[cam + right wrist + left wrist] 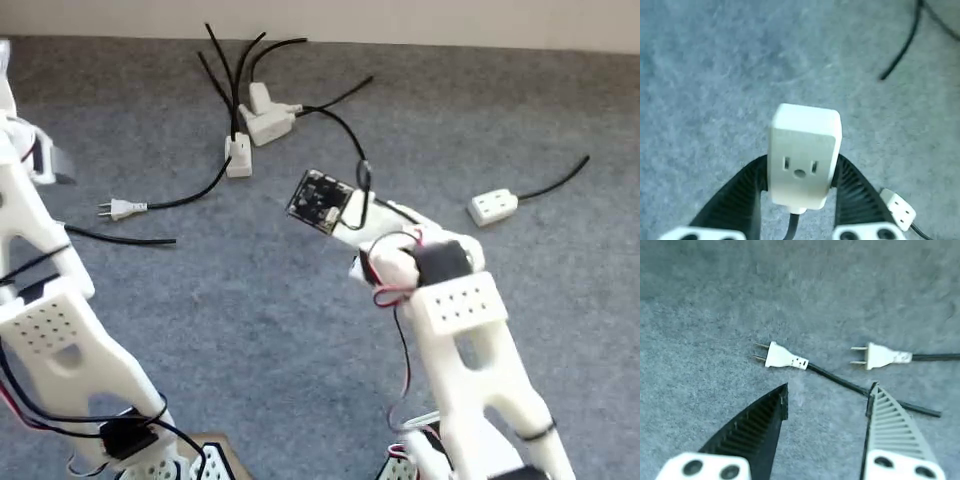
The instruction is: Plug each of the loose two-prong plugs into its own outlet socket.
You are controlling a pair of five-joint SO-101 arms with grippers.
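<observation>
Two loose plugs (785,357) (882,356), one held socket (804,155)

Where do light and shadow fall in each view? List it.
High view: even light on the carpet, no hard shadows. Left wrist view: the loose plug and a second plug cast faint shadows. Right wrist view: the outlet block is brighter on top than on its slotted face.

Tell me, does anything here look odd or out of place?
Nothing looks damaged. Two loose plugs lie unplugged on the carpet near the open left gripper, the right gripper clamps an outlet socket, and black cords cross messily farther back.
</observation>
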